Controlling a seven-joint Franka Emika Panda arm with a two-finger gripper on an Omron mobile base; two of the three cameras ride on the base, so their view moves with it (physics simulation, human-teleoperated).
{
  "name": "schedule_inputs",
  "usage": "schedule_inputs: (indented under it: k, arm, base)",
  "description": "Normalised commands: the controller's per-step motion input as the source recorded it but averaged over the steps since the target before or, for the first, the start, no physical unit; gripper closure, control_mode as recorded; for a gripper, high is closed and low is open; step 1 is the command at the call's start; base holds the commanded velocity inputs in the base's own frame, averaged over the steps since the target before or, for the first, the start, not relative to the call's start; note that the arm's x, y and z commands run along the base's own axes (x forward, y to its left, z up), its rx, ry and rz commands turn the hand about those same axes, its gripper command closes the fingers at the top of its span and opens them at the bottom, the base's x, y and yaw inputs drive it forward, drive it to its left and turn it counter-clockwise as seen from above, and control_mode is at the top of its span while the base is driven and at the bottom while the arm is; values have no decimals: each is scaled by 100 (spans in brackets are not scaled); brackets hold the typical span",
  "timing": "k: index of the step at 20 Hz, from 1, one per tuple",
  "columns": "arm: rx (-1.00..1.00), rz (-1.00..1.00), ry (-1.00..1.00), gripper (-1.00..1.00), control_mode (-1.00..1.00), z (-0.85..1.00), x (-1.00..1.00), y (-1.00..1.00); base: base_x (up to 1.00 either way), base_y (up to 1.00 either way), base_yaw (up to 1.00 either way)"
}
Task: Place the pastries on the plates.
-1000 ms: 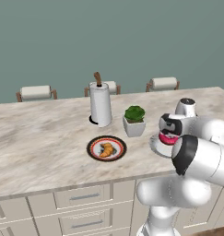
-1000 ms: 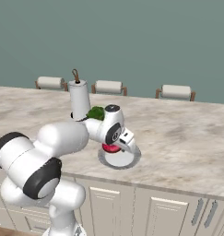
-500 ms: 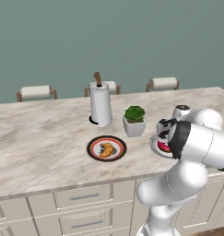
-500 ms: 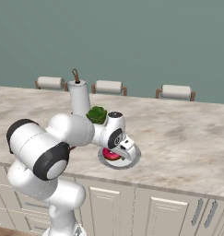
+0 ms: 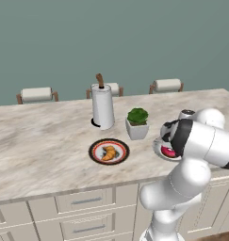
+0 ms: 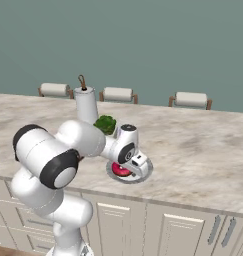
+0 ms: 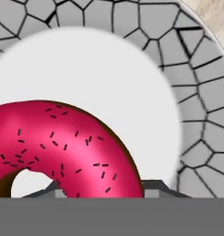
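While over plate (image 6: 143,172) | end effector (image 6: 127,170) grips donut (image 7: 62,143)

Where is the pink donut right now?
The pink donut is over the white-grey plate, right of the plant pot in the left base view, with the claw shut on it.

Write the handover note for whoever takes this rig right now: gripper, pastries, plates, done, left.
Gripper: low over the grey plate, shut on the donut; the hand view shows the pink ring just above the plate's white centre.
Croissant: lying on the dark-rimmed plate, left of the plant pot.
Done: croissant plated; donut brought to the grey plate.
Left: open the jaws to release the donut, then lift the arm away. Whether the donut already touches the plate cannot be told.
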Motion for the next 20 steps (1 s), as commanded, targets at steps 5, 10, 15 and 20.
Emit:
schedule_inputs:
  k: [5,10,15,20]
  arm:
    - [1,0,0,-100,-100,0,0,-9]
    - [0,0,0,-100,-100,1,0,-7]
    - [-1,0,-2,-100,-100,20,0,-3]
    - [3,0,-5,-100,-100,86,-16,0]
  base:
    - [0,0,0]
    - [0,0,0]
    - [0,0,0]
    - [0,0,0]
